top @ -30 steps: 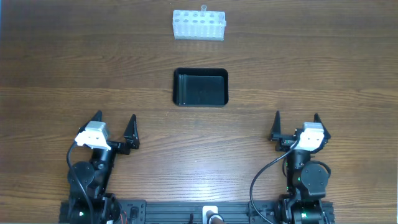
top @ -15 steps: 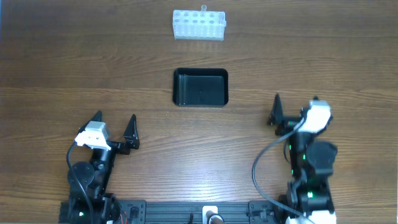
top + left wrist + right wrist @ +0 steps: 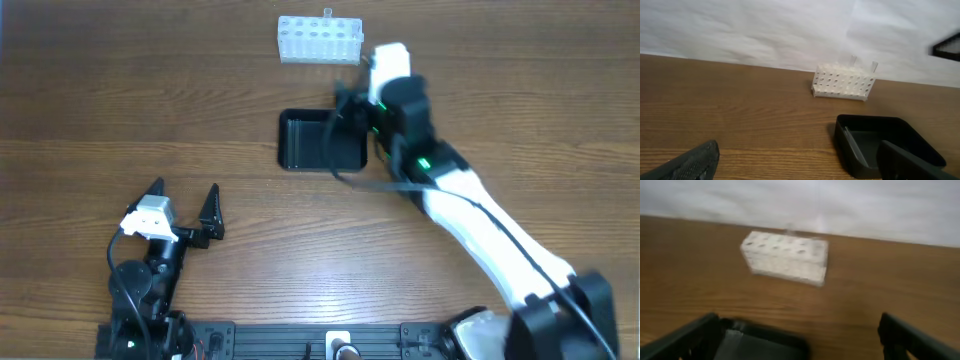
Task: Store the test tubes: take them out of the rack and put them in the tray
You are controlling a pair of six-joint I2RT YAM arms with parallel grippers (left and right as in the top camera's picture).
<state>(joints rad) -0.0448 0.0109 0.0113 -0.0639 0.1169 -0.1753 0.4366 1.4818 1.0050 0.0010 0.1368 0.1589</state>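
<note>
At the far end of the bench (image 3: pixel 120 90) stands the white rack (image 3: pixel 319 40). The black tray (image 3: pixel 322 140) lies just nearer the arms and well apart from the rack. That keeps the carry short, a straight pull back from rack to tray.

The right arm (image 3: pixel 470 215) stretches diagonally across the middle. The right tool (image 3: pixel 797 325) hangs above the tray's far edge and faces the rack, still short of it. Its two fingers are spread wide with nothing between them, which fits an approach. In my judgement it means to straddle a tube from above before closing. The open stance also leaves room for the tubes' rims.

The left tool (image 3: pixel 185 187) sits low near its own base, well clear of both rack and tray. It is also spread wide and empty, probably parked so the right arm can work without crossing it.

By count there is one rack, one tray, two arms and two tools. Two tubes (image 3: pixel 874 65) stand upright in the rack, as the left wrist view shows. One rises from its back row and the other from its front row, towards the right arm's side. The other holes look empty. The tubes stand proud of the rack top, so there is bare glass to grip.

A pale streak lies along the tray's inner wall. I cannot tell whether it is a tube already stored or only glare on the plastic. Both standing tubes remain to be moved.
</note>
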